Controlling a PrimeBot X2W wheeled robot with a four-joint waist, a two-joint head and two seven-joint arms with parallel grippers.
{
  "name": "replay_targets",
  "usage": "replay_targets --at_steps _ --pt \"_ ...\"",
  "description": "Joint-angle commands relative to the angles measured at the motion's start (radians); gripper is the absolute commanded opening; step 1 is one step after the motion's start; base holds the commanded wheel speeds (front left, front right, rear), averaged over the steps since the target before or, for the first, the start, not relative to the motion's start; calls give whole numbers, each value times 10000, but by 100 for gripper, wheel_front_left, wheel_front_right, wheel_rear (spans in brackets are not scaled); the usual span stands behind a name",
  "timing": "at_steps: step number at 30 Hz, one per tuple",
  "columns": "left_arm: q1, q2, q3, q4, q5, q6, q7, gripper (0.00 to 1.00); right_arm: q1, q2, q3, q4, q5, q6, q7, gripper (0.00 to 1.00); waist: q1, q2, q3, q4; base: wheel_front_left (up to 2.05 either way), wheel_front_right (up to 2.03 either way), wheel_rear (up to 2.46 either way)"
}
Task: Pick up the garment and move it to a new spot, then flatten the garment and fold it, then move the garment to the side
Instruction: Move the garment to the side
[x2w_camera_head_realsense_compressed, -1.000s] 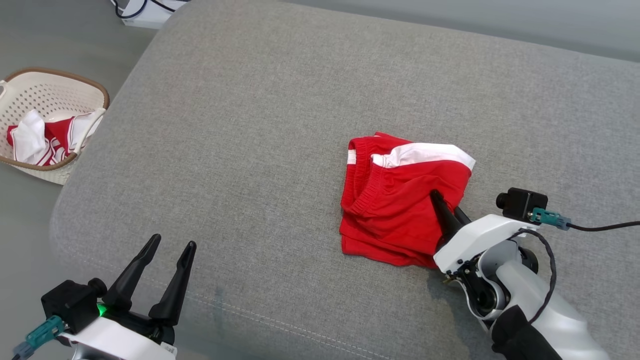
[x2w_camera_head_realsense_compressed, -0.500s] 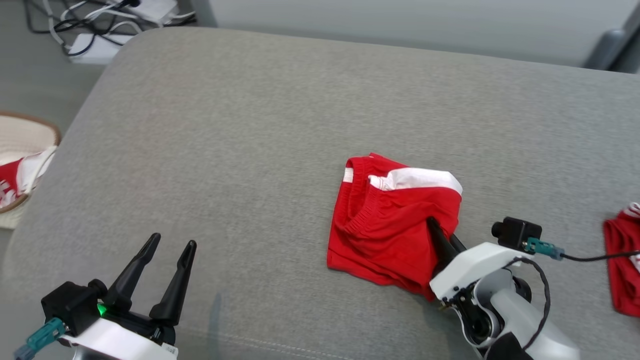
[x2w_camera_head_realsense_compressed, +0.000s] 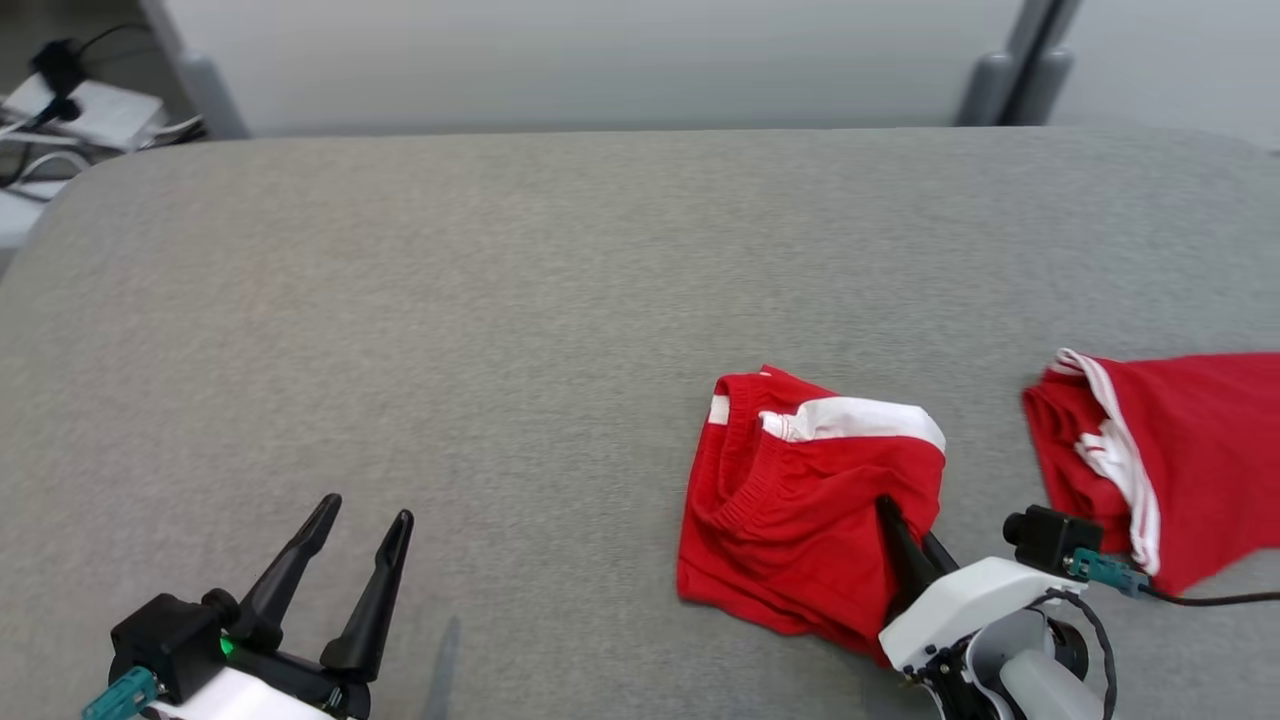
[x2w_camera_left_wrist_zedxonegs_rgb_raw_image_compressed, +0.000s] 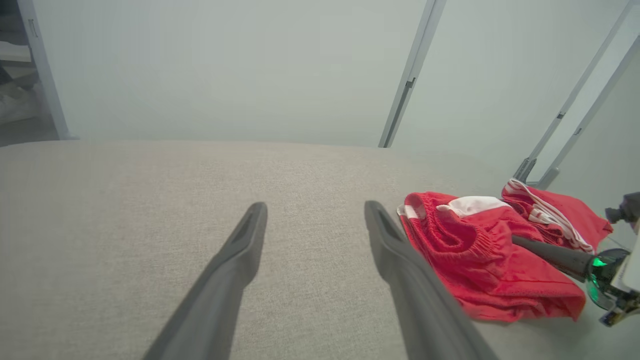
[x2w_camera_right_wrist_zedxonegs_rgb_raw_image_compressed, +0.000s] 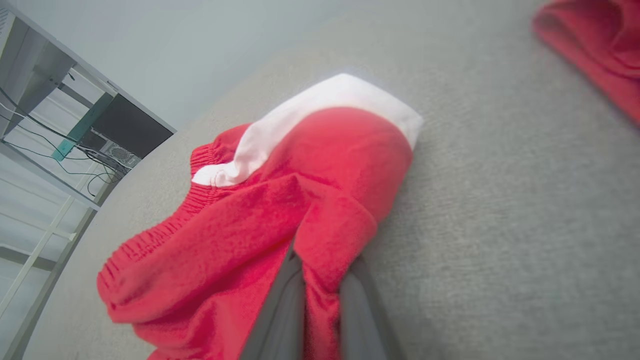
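The garment (x2w_camera_head_realsense_compressed: 800, 500) is a folded pair of red shorts with a white band, lying on the grey cushion right of centre. My right gripper (x2w_camera_head_realsense_compressed: 903, 525) is shut on a fold at its near right edge. In the right wrist view the red cloth (x2w_camera_right_wrist_zedxonegs_rgb_raw_image_compressed: 280, 200) bunches over and between the two fingers of the right gripper (x2w_camera_right_wrist_zedxonegs_rgb_raw_image_compressed: 322, 270). My left gripper (x2w_camera_head_realsense_compressed: 367, 506) stands open at the lower left, well apart from the shorts, with nothing between its fingers. The left wrist view shows the left gripper (x2w_camera_left_wrist_zedxonegs_rgb_raw_image_compressed: 315, 205) open and the garment (x2w_camera_left_wrist_zedxonegs_rgb_raw_image_compressed: 475, 260) to its right.
A second red and white garment (x2w_camera_head_realsense_compressed: 1180, 450) lies at the right edge, close to the held one, and shows as a second garment (x2w_camera_right_wrist_zedxonegs_rgb_raw_image_compressed: 595, 40) in the right wrist view. The grey cushion (x2w_camera_head_realsense_compressed: 450, 330) stretches wide to the left. Cables and a white box (x2w_camera_head_realsense_compressed: 70, 100) sit on the floor at the far left.
The head camera has swung to the right: the basket has left the picture and the second garment has come in. My right gripper stays shut on the shorts; the left stays open.
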Motion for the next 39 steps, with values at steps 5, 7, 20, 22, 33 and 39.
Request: replay_targets --at_steps 5,7,20,22,33,39 --pt "-82 29 488 -326 276 0 -103 100 416 66 -214 -744 -494 71 187 0 0 -1 -223 -1120 0 0 0" --pt "-12 -7 509 -357 329 0 -103 100 575 66 -336 -970 -674 71 339 0 0 -1 -216 -1371 0 0 0" --pt "250 289 513 -775 332 0 -103 100 710 66 -1579 -2605 -3154 71 1497 0 0 -1 331 -1994 0 0 0" --pt "288 412 491 -857 281 0 -103 100 471 66 -2025 -2951 -3865 71 1866 0 0 -1 465 -1953 0 0 0" --pt "326 935 371 -1152 -66 0 -103 100 111 66 -3912 -6047 -6212 71 4331 0 0 -1 1007 -1468 0 0 0" --pt "337 1041 305 -1153 -184 0 -103 100 453 66 -4718 -7528 -6639 71 5716 0 0 -1 1108 -1312 0 0 0"
